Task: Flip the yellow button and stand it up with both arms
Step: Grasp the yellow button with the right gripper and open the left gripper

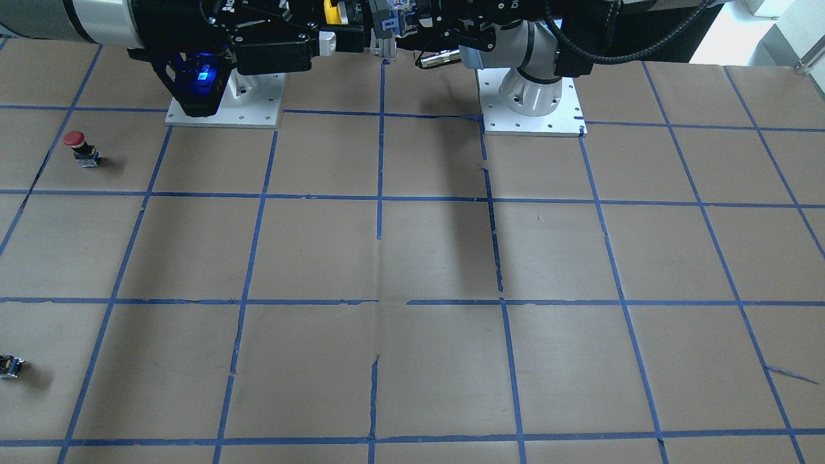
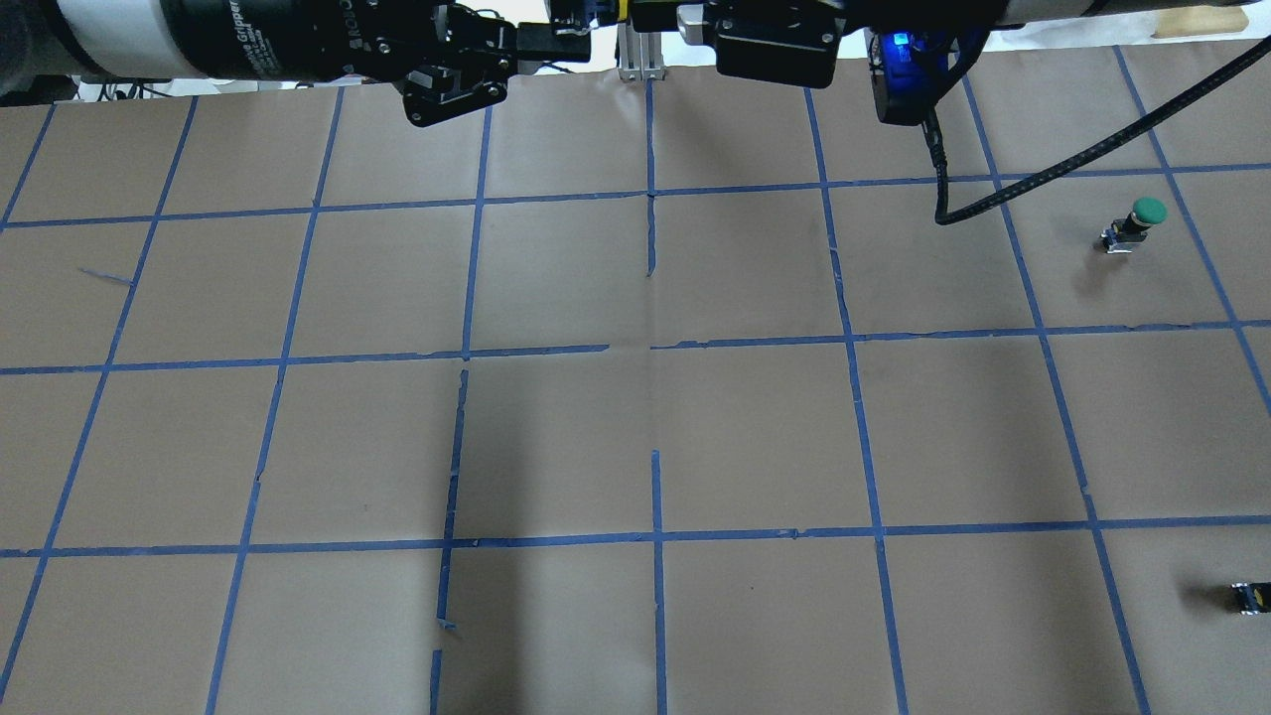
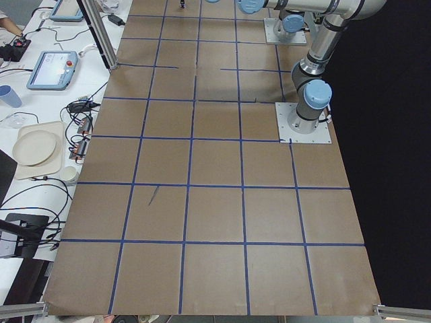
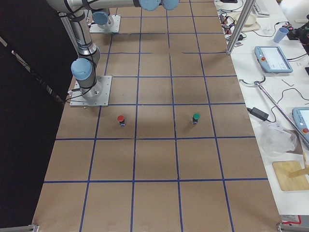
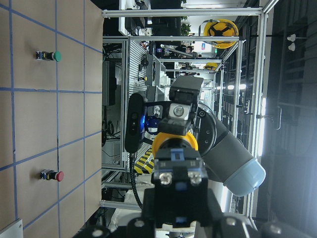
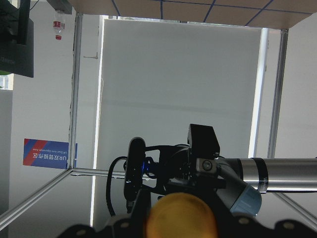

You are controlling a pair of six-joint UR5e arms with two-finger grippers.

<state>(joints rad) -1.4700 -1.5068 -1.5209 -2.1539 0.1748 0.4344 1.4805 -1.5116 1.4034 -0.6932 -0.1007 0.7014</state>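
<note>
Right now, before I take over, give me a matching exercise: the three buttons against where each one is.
Things:
1. yellow button
2. red button
3. green button

Places:
A. standing on the table, farther out from the right arm's base plate
B. off the table, up in the air
C. standing on the table, near that base plate

Pairs: 1-B, 2-C, 3-A

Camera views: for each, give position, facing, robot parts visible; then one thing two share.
Front-facing: across the table, facing left arm and right arm.
Overhead: behind robot, looking down; both arms.
Exterior left: table end; left arm nearest.
Exterior right: opposite end; right arm nearest.
Left wrist: faces yellow button, right arm.
Right wrist: faces left arm.
Shared: red button, front-facing and exterior right.
</note>
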